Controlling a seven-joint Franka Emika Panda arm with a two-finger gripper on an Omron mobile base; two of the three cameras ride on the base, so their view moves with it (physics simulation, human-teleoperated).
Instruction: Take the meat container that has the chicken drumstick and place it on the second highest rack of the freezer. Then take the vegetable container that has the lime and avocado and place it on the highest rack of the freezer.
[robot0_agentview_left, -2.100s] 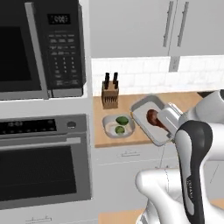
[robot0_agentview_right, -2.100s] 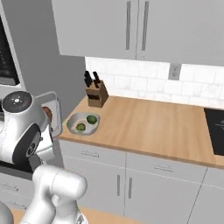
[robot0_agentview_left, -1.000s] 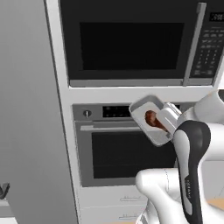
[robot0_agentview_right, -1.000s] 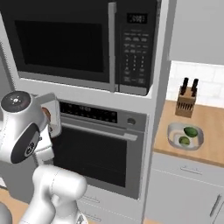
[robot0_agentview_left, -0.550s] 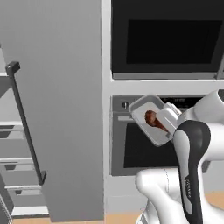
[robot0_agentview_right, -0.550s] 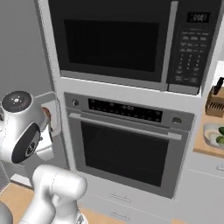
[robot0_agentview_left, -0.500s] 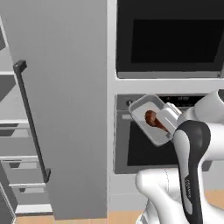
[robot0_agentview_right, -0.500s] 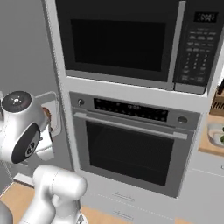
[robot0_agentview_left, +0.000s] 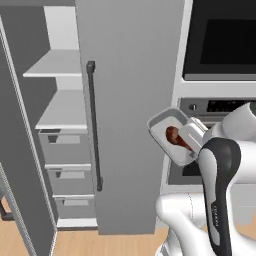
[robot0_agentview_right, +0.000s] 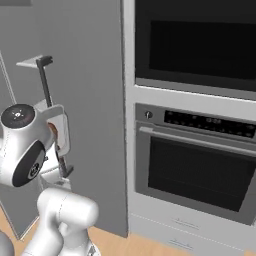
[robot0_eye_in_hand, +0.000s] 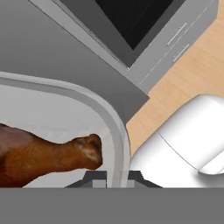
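Meat container (robot0_agentview_left: 166, 134) is the thing in hand now: a shallow pale grey tray w/ rounded corners, held up in the air in front of the robot, between the freezer door and the oven column.

Going left to right in the left base view: the freezer (robot0_agentview_left: 60, 115) stands open, w/ the highest rack (robot0_agentview_left: 52, 65) and under it the second highest rack (robot0_agentview_left: 62, 110), then grey drawers (robot0_agentview_left: 65, 150) below. Next comes the door w/ its dark handle (robot0_agentview_left: 93, 125), then the tray, then the oven (robot0_agentview_left: 220, 107).

The tray looks stiff and light, prob. plastic, so it should not bend under the grip. It is tilted steeply, its open face turned toward the camera. The chicken drumstick (robot0_agentview_left: 174, 135) lies loose inside, glossy and much smaller than the tray, so it could slide or roll out if the tilt grows.

In the hand view the end effector (robot0_eye_in_hand: 117, 177) pinches the tray rim (robot0_eye_in_hand: 114, 131) at one edge, one tip each side of the wall. Such an edge hold gives leverage to the far side; the tray may swing. Judged: level it before reaching to the second highest rack, and move slow.
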